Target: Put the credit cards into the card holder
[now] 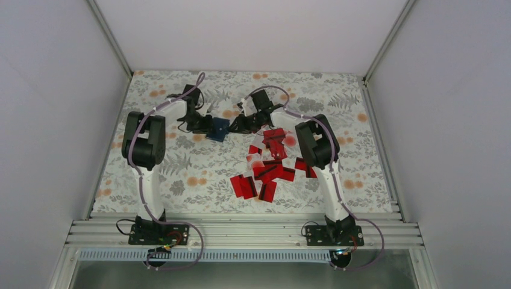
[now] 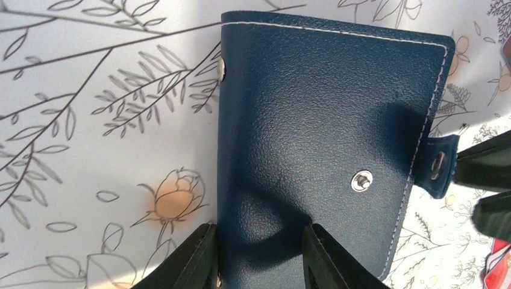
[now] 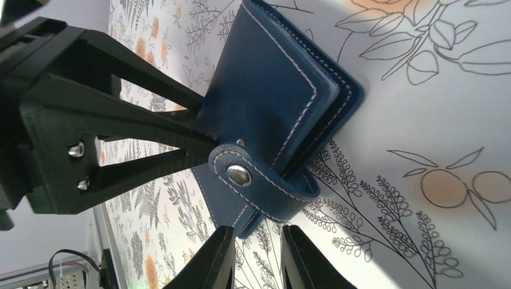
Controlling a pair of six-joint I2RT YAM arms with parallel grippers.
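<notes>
The dark blue card holder (image 1: 217,129) lies on the floral cloth between the two grippers. In the left wrist view the card holder (image 2: 325,120) shows its snap stud (image 2: 361,180), with the strap (image 2: 440,168) hanging free. My left gripper (image 2: 259,232) stands part open at the holder's near spine corner, one finger at the edge and one over the face. The right gripper (image 3: 258,232) stands narrowly open and empty just short of the strap (image 3: 253,177). Several red credit cards (image 1: 271,165) lie scattered right of centre.
White walls close in the cloth-covered table (image 1: 181,186) on three sides. An aluminium rail (image 1: 241,232) with both arm bases runs along the near edge. The right arm's elbow (image 1: 313,144) hangs over the card pile. A red card corner (image 2: 497,265) shows beside the holder.
</notes>
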